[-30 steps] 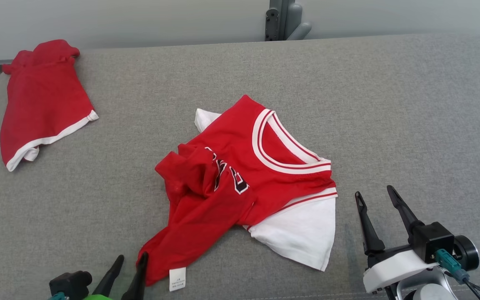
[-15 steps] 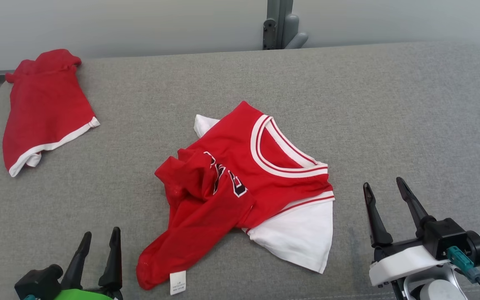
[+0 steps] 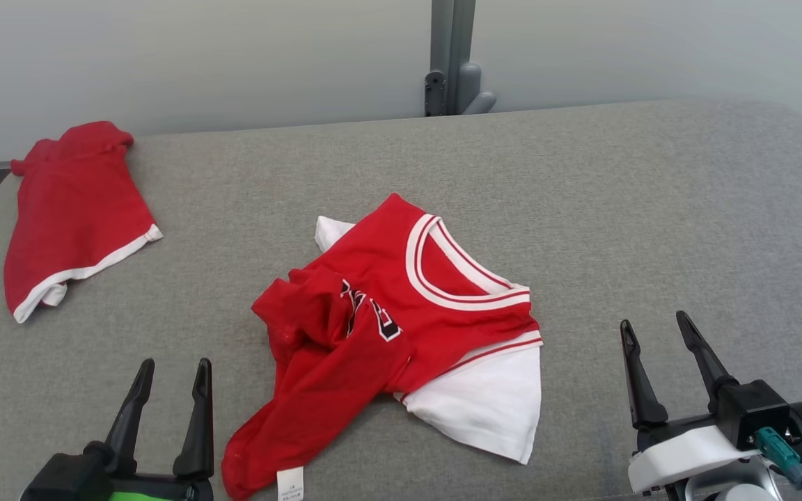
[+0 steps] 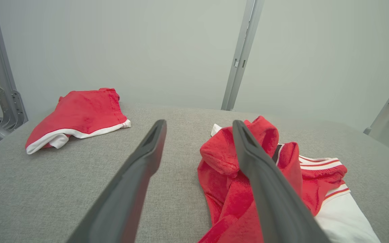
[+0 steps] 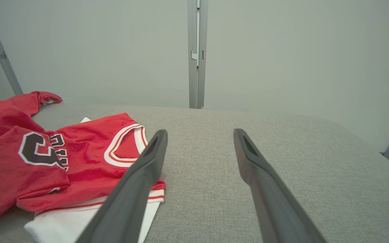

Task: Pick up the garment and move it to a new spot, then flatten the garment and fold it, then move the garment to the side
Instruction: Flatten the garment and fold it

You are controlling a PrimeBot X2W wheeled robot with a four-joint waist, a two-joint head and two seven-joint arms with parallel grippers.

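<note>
The garment (image 3: 387, 327), a red jersey with white trim, white sleeves and dark lettering, lies crumpled in the middle of the grey padded surface (image 3: 651, 209). Its lower half is bunched toward the near edge, with a white label at the hem. My left gripper (image 3: 175, 365) stands open just left of that hem, apart from the cloth. In the left wrist view the garment (image 4: 221, 182) lies behind the right finger of the left gripper (image 4: 198, 123). My right gripper (image 3: 654, 321) is open to the right of the white sleeve. The right wrist view has the garment (image 5: 79, 162) left of the right gripper (image 5: 200, 132).
A second red piece with a white hem, like shorts (image 3: 70, 209), lies at the far left corner, also in the left wrist view as shorts (image 4: 79, 114). A grey metal post (image 3: 446, 56) rises behind the far edge. Bare grey surface stretches right of the jersey.
My left gripper has widened a little and risen away from the jersey's hem. The head camera has tilted, shifting the whole scene down. The right gripper stays open.
</note>
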